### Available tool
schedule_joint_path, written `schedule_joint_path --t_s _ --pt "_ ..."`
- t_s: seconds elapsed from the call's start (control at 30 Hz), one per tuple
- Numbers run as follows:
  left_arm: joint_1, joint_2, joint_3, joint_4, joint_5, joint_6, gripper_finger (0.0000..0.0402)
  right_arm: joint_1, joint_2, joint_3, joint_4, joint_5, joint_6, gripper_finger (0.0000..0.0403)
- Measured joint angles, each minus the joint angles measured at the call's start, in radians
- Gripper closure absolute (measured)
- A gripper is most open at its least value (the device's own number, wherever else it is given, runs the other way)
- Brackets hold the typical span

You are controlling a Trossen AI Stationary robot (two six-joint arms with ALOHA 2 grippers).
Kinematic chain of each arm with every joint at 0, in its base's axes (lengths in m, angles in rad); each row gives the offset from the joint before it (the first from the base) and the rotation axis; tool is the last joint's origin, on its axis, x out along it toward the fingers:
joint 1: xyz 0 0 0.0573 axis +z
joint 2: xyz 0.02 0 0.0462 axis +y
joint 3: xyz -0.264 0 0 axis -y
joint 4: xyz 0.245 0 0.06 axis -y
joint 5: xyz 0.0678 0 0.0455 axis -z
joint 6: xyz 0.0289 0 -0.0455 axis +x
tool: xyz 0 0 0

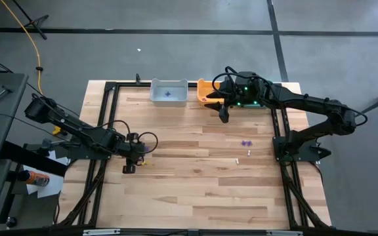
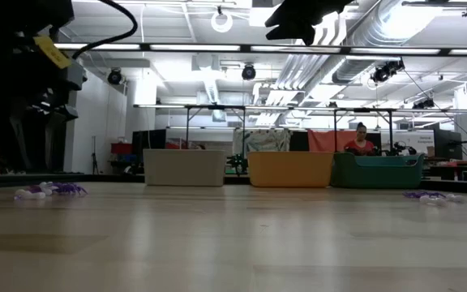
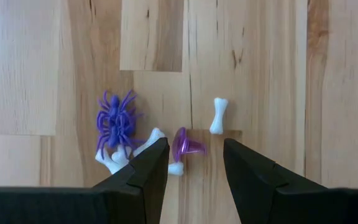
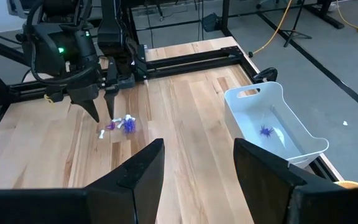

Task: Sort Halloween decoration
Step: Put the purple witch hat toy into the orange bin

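A small cluster of Halloween decoration [image 3: 115, 121] lies on the wooden table's left part: a purple spider, white bones [image 3: 217, 115] and a small purple cone-shaped trinket [image 3: 187, 147]. My left gripper [image 1: 130, 162] points down just over this cluster [image 4: 123, 124], open. Its fingertips [image 3: 194, 155] stand on either side of the purple cone trinket. More trinkets [image 1: 245, 142] lie on the table's right part. My right gripper [image 1: 223, 113] hangs open and high near the orange bin [image 1: 204, 92], holding nothing [image 4: 197, 155].
A grey bin [image 1: 168, 92] holding a purple spider [image 4: 266, 130], the orange bin and a teal bin [image 2: 377, 170] stand in a row at the far edge. A black frame [image 1: 110, 88] borders the table. A person [image 2: 362, 139] sits far behind.
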Motion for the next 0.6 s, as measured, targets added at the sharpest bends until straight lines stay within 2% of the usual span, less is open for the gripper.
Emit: schedule_joint_path --t_s 0.17,0.6 --pt "0.0 0.027 0.0 0.0 -0.003 0.016 0.0262 0.0 0.0 0.0 0.0 0.0 0.0 0.0214" --pt "0.0 0.187 0.004 0.071 -0.002 0.001 0.0315 0.0 0.0 0.0 -0.003 0.0 0.003 0.0215"
